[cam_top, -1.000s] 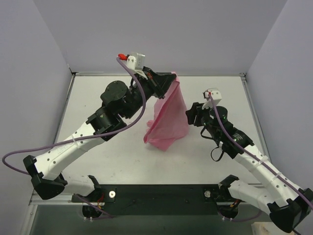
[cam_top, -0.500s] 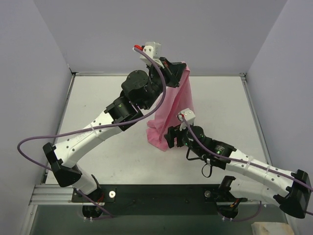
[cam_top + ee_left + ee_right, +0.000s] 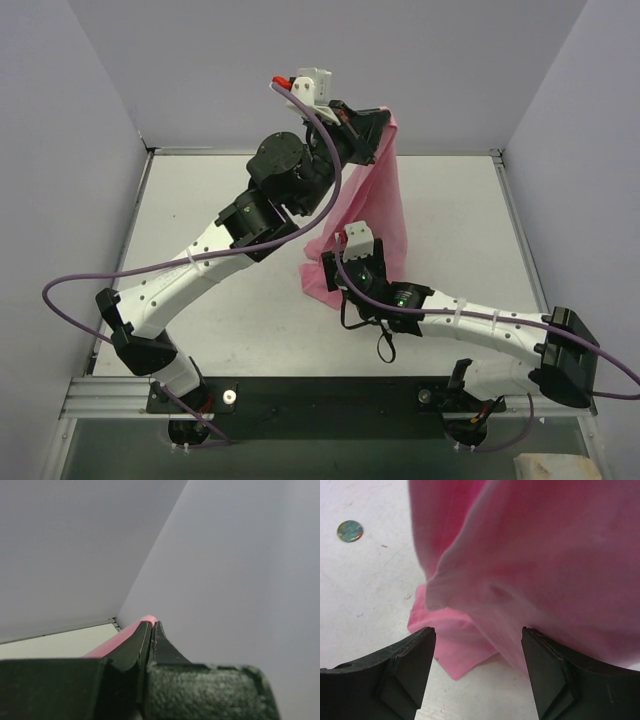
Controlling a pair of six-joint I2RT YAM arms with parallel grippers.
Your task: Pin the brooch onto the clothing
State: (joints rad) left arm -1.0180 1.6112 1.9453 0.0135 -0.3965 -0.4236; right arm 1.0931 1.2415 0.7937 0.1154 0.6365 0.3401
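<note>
One pink T-shirt (image 3: 386, 200), brooch (image 3: 349, 530) on table (image 3: 360, 605)

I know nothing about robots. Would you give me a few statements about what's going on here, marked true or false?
1. The left gripper is shut on the clothing and holds its top edge high. True.
2. The brooch is pinned on the clothing. False: it lies on the bare table, apart from the fabric.
3. The right gripper is open. True.
4. The right gripper holds the brooch. False: nothing is gripped; its jaws stand apart, facing the low end of the clothing.
5. The clothing lies spread flat. False: it hangs in folds from the left gripper, with its low end down at the table.
</note>
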